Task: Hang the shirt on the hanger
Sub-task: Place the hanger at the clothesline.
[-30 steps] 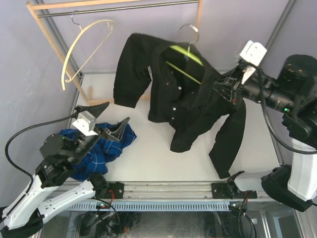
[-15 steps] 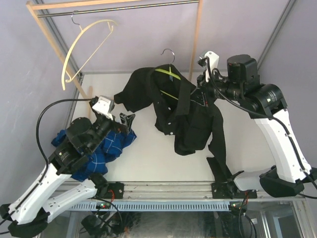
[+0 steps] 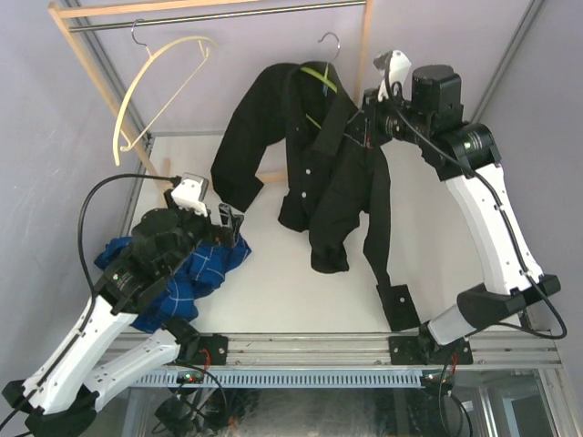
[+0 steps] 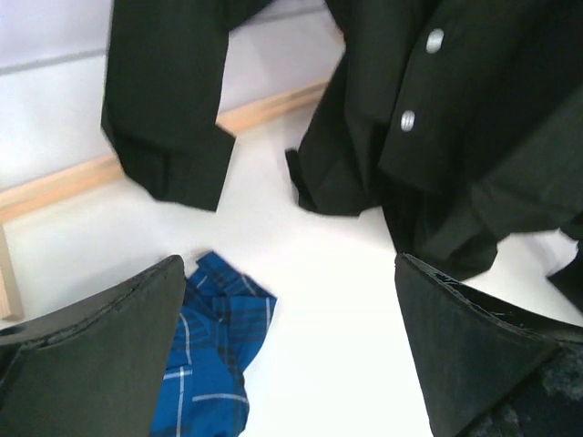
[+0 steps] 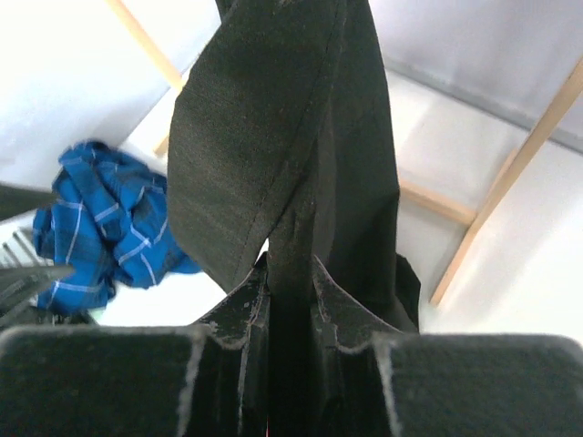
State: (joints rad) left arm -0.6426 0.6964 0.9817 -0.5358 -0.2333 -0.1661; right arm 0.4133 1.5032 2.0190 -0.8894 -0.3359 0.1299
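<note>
The right gripper [image 5: 290,296] is clamped on a fold of the shirt [image 3: 319,173]. In its wrist view black cloth rises straight up from between the closed fingers, and from above the pinch sits at the shoulder nearest that arm. The left gripper [image 4: 287,273] holds nothing: its jaws stand wide apart, facing the dangling sleeve [image 4: 168,109] and the buttoned front, above the blue plaid shirt [image 3: 196,273] heaped on the table [image 3: 273,291]. Over the last second the right arm has swung down and inward, carrying shirt and hanger [image 3: 321,78] from a high, tilted sprawl to a lower, nearly plumb hang. The hook [image 3: 328,41] is now just under the rail [image 3: 219,16] (whether it has caught there I cannot tell). The left arm has come down toward the table and its jaws have stayed wide open. Green shows inside the collar, so the shirt looks largely draped on the hanger. What likely remains is hooking the hanger, with the shirt on it, onto the rail and letting go.
</note>
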